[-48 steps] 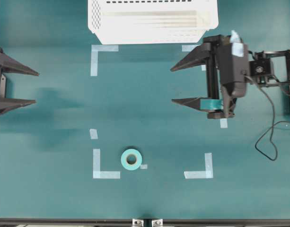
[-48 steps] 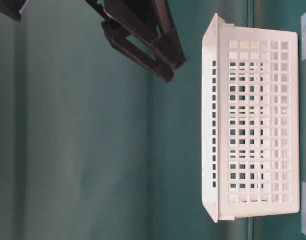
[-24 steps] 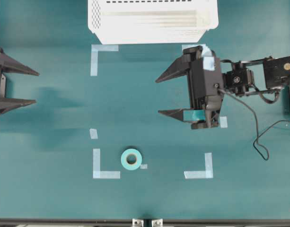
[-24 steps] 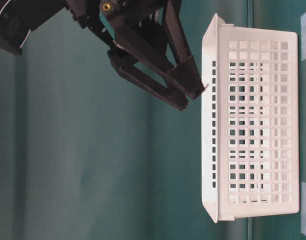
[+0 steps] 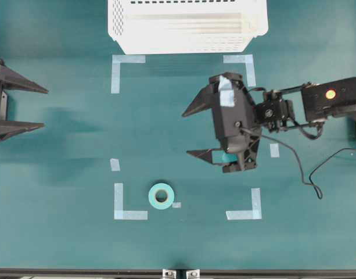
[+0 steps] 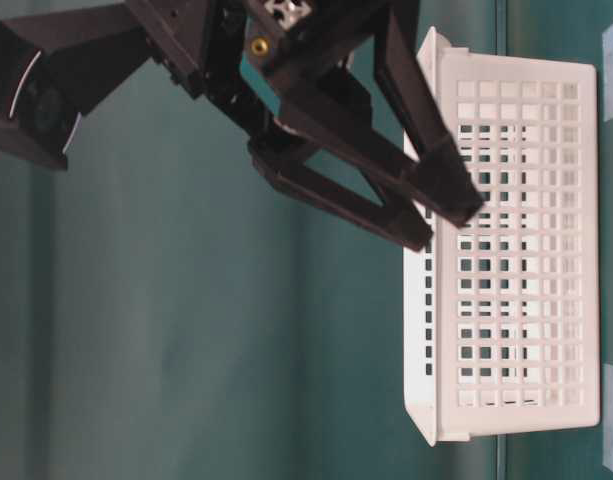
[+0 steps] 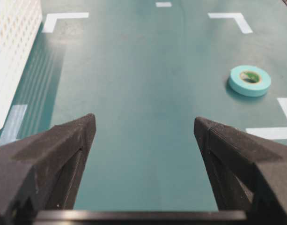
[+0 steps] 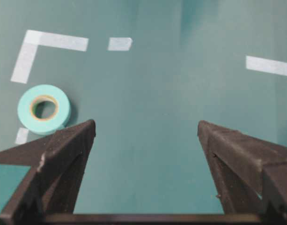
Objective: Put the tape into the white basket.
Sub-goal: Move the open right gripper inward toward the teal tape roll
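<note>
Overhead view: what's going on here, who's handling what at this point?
Nothing is held yet. The right gripper, jaws wide open, is out over the middle of the table, with the tape lying flat on the mat ahead of it and off to one side, untouched. The left gripper sits open at the left edge of the overhead view. The white basket stands at the far edge, and no tape shows inside it.

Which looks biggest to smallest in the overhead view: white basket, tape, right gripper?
1. white basket, though cut off by the top edge
2. right gripper, raised nearer the camera, so it looks enlarged
3. tape
</note>
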Robot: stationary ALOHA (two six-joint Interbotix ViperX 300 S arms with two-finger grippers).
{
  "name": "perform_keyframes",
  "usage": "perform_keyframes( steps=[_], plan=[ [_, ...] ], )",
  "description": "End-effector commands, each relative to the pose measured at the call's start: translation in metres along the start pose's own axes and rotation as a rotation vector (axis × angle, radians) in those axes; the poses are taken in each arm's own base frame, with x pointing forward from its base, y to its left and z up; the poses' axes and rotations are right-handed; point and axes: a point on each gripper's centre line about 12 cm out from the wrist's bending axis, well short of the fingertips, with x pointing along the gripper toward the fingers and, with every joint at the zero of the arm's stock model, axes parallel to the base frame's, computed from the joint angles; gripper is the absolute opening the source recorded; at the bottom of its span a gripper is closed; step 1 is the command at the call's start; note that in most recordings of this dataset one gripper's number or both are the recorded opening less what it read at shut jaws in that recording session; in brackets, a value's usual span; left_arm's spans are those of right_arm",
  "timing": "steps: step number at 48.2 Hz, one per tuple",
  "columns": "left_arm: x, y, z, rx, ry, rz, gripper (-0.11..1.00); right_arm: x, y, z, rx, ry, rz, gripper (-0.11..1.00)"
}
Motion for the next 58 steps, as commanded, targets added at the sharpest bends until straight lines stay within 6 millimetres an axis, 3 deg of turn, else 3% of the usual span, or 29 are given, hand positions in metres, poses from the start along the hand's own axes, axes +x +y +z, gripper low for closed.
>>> perform_keyframes(
  steps=[1, 35, 58],
  plan=[
    [0.001, 0.000, 0.004, 0.000, -0.006, -0.003, 0.39, -0.001, 0.003, 0.014, 0.001, -0.018, 0.005, 0.96],
    [0.001, 0.000, 0.004, 0.000, -0.011, -0.003, 0.39, 0.033, 0.040, 0.010, -0.051, 0.054, 0.065, 0.96],
    [0.001, 0.000, 0.004, 0.000, -0.011, -0.003, 0.39, 0.054, 0.047, 0.001, -0.064, 0.118, 0.069, 0.96]
  ],
)
